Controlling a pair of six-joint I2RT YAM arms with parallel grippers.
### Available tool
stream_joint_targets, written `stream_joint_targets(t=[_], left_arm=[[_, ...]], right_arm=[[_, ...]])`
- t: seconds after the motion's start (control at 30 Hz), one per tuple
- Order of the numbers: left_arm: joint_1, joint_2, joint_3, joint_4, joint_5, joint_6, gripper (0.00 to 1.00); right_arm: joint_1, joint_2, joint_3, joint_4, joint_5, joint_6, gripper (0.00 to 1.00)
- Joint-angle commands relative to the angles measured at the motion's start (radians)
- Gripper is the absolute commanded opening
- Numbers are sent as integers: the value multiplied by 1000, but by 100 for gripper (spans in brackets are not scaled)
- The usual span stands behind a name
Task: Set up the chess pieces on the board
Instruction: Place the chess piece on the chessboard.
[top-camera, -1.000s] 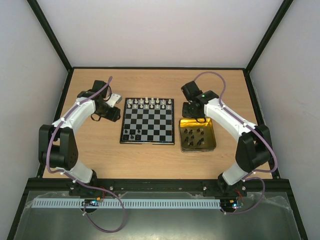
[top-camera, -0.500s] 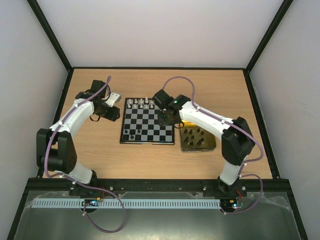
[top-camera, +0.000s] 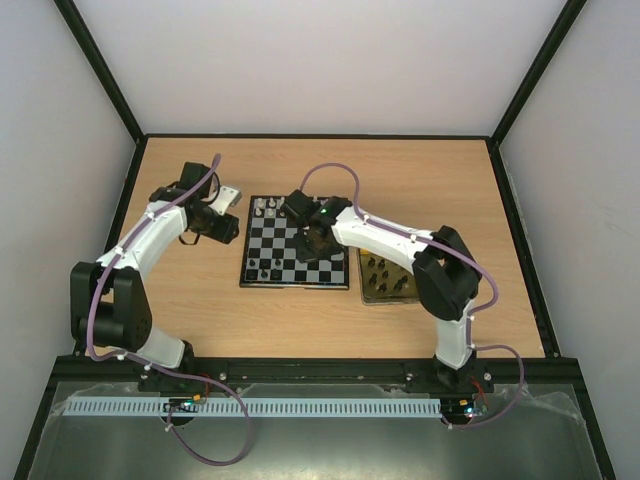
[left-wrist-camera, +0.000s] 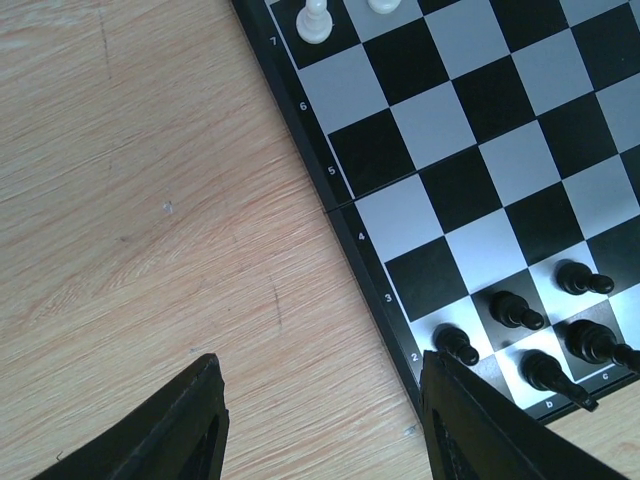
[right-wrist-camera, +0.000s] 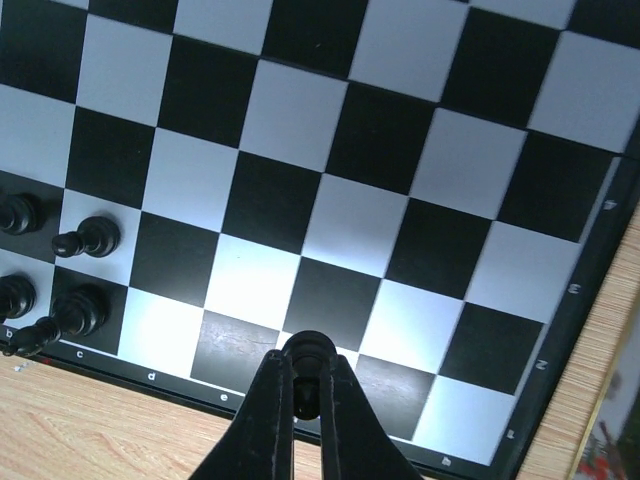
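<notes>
The right arm is swinging left: a second ago its wrist was over the far edge of the yellow-lined tin (top-camera: 372, 296), and it is now reaching across the board (top-camera: 262, 236). The right end effector (right-wrist-camera: 306, 366) is pressing its fingers together on a single black chessman (right-wrist-camera: 306, 350), holding it over the near rows of the board, close to the file lettered e. Whether the chessman is touching a square cannot be determined. This is judged to be a transfer from tin to board, with release on a near-row square as the pending step. More black pieces (top-camera: 386, 270) are waiting in the tin, so the setup is far from complete. The left arm is keeping its station beside the board's left edge. The left end effector (left-wrist-camera: 320, 405) is standing spread with nothing between its fingers, over the tabletop (left-wrist-camera: 140, 200). Five black chessmen (left-wrist-camera: 515, 310) are occupying the near left corner, and white chessmen (top-camera: 265, 208) are lining the far rows. The rim is showing rank numbers 2 to 7 and file letters b to e. No brand is readable.
</notes>
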Motion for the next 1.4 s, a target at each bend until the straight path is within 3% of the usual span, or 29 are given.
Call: stream_joint_targets(t=[0.0, 0.23, 0.47, 0.8, 1.37], left_arm=[[5, -18, -23, 15, -19, -10, 55], [6, -8, -32, 40, -57, -17, 56], [34, 28, -42, 62, -93, -31, 72], [149, 113, 14, 50, -66, -76, 73], [154, 112, -5, 57, -72, -78, 73]], right_arm=[[24, 55, 45, 0, -9, 0, 2], [44, 141, 163, -38, 3, -21, 2], [62, 182, 223, -63, 30, -29, 2], [88, 202, 229, -67, 47, -30, 2], [100, 239, 229, -53, 53, -34, 2]])
